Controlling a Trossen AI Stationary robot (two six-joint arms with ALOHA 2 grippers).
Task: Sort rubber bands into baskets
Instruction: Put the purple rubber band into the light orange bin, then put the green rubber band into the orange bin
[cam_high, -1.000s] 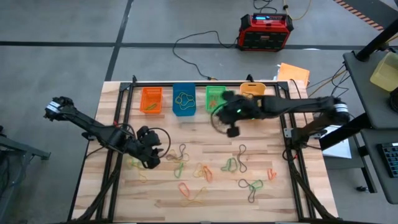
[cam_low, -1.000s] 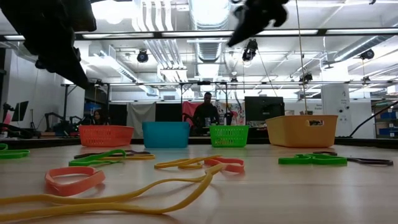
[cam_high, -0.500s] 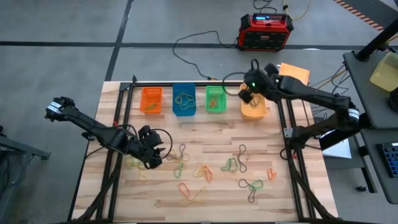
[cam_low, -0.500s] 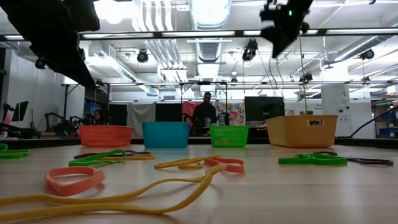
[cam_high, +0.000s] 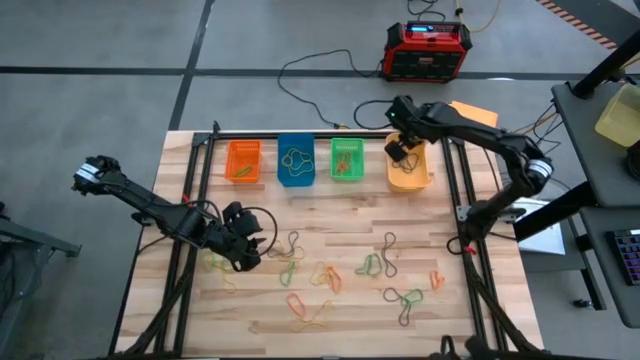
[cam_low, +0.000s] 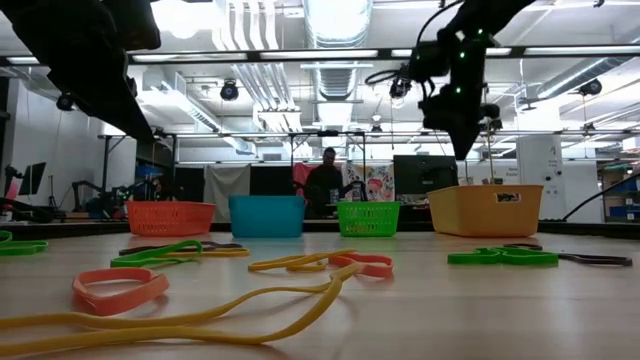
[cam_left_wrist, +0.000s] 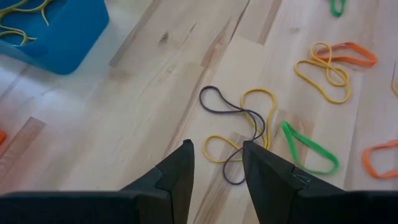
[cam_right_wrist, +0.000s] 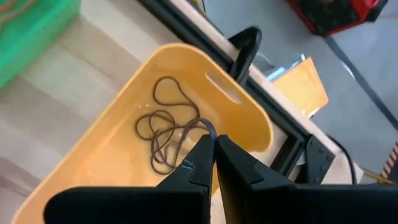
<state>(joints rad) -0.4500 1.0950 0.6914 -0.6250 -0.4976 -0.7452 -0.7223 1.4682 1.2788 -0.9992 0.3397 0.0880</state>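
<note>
A dark band (cam_right_wrist: 208, 129) is pinched in the right gripper (cam_right_wrist: 211, 155) above the yellow-orange basket (cam_right_wrist: 245, 118), and it could be snagged on the fingertips at release, while the left gripper (cam_left_wrist: 216, 163) is held partly open and empty over the table's left side.

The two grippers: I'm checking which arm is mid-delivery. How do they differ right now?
The right gripper hangs above the yellow-orange basket at the table's back; the left gripper is held well above loose rubber bands on the table. The right gripper's jaws are shut on a dark rubber band; the left gripper's jaws stand apart, holding nothing. Both point downward.
</note>
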